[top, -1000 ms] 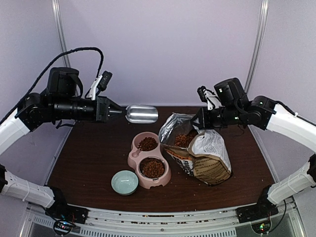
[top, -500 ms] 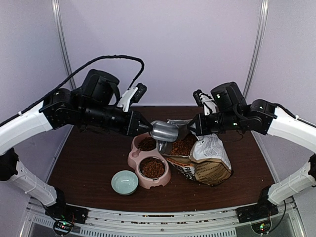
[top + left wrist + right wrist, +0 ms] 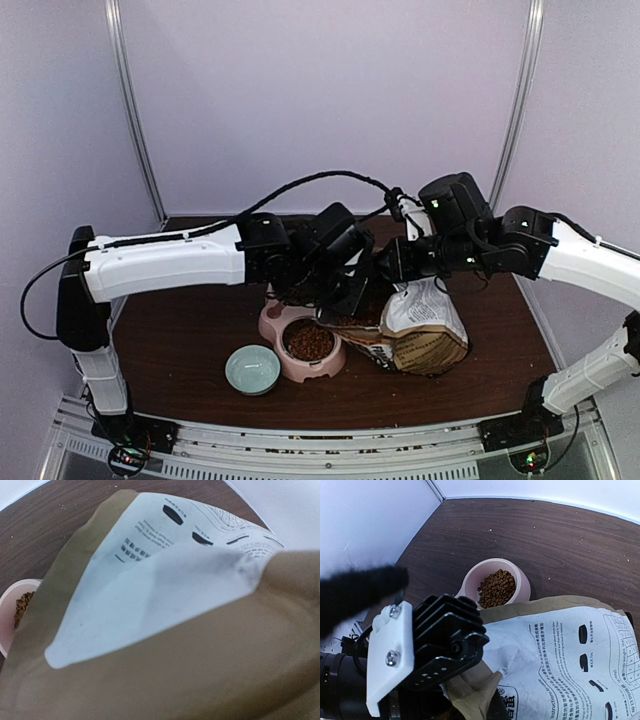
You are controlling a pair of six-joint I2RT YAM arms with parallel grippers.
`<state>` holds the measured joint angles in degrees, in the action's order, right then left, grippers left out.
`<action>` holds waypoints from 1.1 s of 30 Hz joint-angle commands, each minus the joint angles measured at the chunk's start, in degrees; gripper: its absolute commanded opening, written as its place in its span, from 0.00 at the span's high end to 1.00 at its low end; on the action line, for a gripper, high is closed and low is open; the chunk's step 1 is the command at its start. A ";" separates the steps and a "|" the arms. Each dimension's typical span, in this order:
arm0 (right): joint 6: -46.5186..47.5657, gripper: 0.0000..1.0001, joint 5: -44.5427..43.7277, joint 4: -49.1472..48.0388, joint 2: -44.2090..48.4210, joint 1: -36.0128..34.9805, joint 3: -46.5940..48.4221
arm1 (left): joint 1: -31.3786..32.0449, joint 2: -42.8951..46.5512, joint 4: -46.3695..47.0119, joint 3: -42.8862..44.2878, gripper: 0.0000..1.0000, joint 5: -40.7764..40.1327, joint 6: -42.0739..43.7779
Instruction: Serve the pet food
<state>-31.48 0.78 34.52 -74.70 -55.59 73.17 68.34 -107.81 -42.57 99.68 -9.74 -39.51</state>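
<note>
Top view: pet food (image 3: 310,342) heaps round, with no long axis, in the pink bowl (image 3: 270,322) at lower centre. There the left gripper (image 3: 350,298) dips into the bag (image 3: 428,325) mouth and the right gripper (image 3: 386,266) sits at its rim; neither's grip can be told. Left wrist: bag paper, pet food at the left edge. Right wrist: pet food at upper centre

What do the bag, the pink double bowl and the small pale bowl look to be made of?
Bag: paper with a matte finish, brown with white printed panels; it creases and folds sharply.
Pink double bowl: likely plastic, with a smooth one-piece moulded shape, even colour and a dull sheen.
Small pale green bowl: glazed ceramic or plastic; it looks smooth and slightly shiny, but is too small to tell.
</note>
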 commanded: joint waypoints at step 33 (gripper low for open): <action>-3.60 1.00 2.36 -5.54 8.92 4.40 -4.15 | -4.73 9.46 53.97 -29.21 1.00 38.03 -14.67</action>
<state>-34.65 3.31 37.67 -69.30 -52.45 68.12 63.57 -103.37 3.81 73.82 22.96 -46.41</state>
